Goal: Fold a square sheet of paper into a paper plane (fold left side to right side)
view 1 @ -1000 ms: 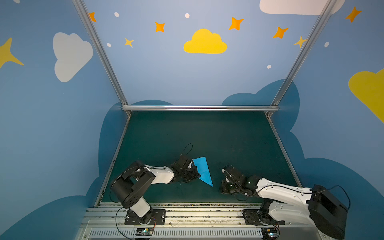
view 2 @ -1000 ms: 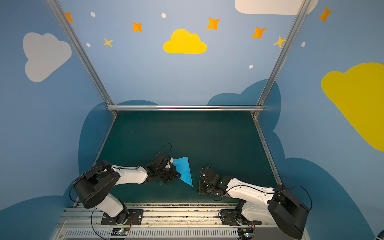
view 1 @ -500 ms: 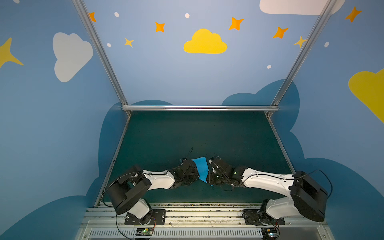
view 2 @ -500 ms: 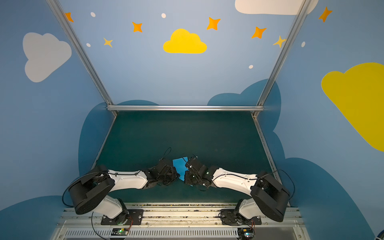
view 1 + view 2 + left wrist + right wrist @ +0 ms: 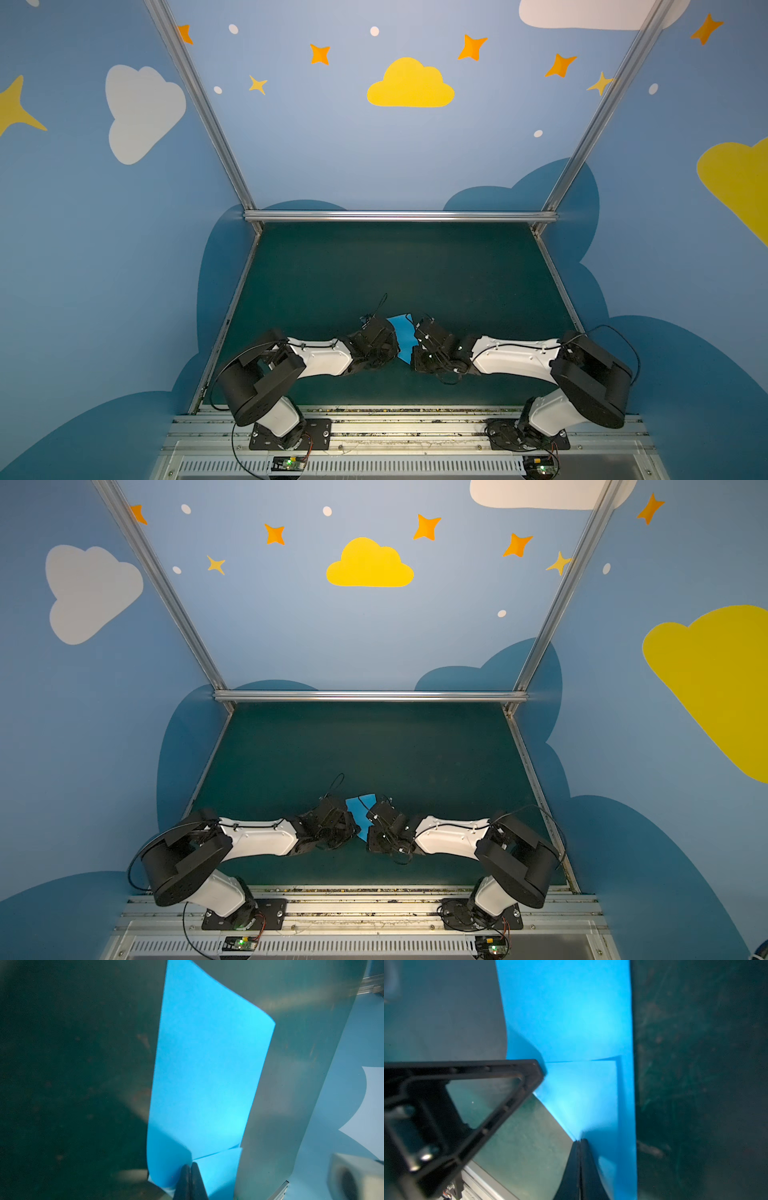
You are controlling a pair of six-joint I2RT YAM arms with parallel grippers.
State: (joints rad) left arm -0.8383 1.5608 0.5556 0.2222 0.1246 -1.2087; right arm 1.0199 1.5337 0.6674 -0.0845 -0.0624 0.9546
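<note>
Mid-fold. Square sheet of paper [image 5: 401, 335], partly doubled over, lying on the mat between the arms near the desk's [image 5: 374, 270] front edge. Left tool [image 5: 190, 1168] pressed together, pinching one edge; right tool [image 5: 580, 1144] likewise. Next, probably: align edges, lay flat, crease.

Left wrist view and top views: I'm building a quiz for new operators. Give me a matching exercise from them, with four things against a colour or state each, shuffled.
Things:
1. sheet of paper
2. left gripper
3. table mat
4. middle cloud on the back wall

Colours or states:
a. yellow
b. dark green
c. pinched shut on the sheet
d. bright blue, curling

Pairs: 1-d, 2-c, 3-b, 4-a.
</note>
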